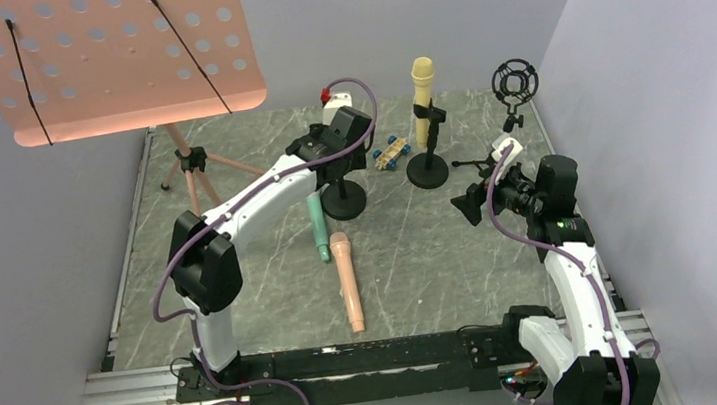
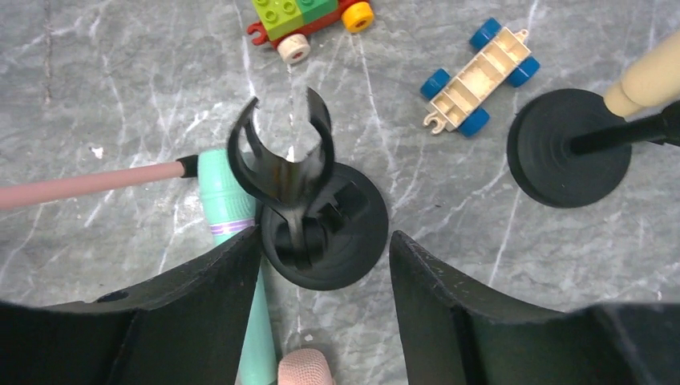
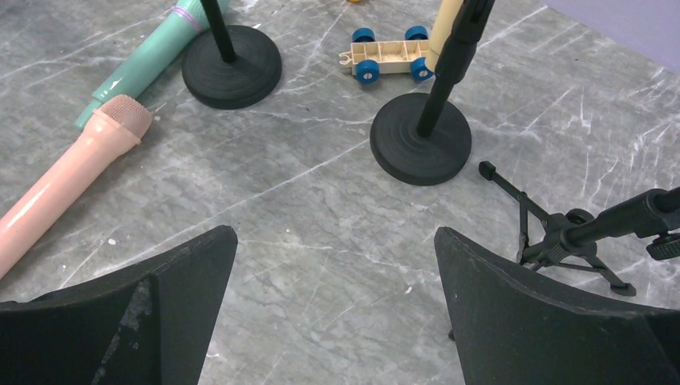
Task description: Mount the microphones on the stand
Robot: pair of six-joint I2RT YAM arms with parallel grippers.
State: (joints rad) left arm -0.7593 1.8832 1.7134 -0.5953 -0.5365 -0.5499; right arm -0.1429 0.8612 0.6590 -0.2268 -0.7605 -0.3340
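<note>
**A:** What is the biggest thing there?

**B:** The peach-pink perforated music stand. It sits tilted on its tripod at the far left, above the grey marbled table.

**A:** And the arms?

**B:** The left arm reaches far across the table. The left gripper hangs straight above a black round-based stand, its fingers apart and clasping nothing. That stand's U-shaped clip sits just past the fingertips with nothing in it. The right gripper hovers at the right with its jaws spread wide, and nothing is between them.

**A:** Where are the microphones?

**B:** The pale yellow microphone stands upright, clipped into a second round-based stand at the far centre. The peach-pink microphone lies flat mid-table with its head toward the far side. The mint-green microphone lies flat just beside it. Its head end is right against the base under the left gripper, and the left arm partly covers it.

**A:** Is there any writing?

**B:** A purple band rings the mint-green one near its head. Any lettering is too small to make out.

**A:** And the smaller things?

**B:** A black shock mount sits on a little tripod stand at the far right. A beige toy car with blue wheels lies between the two round bases. A brick-built toy car in green, yellow and red lies just beyond the clip.
</note>
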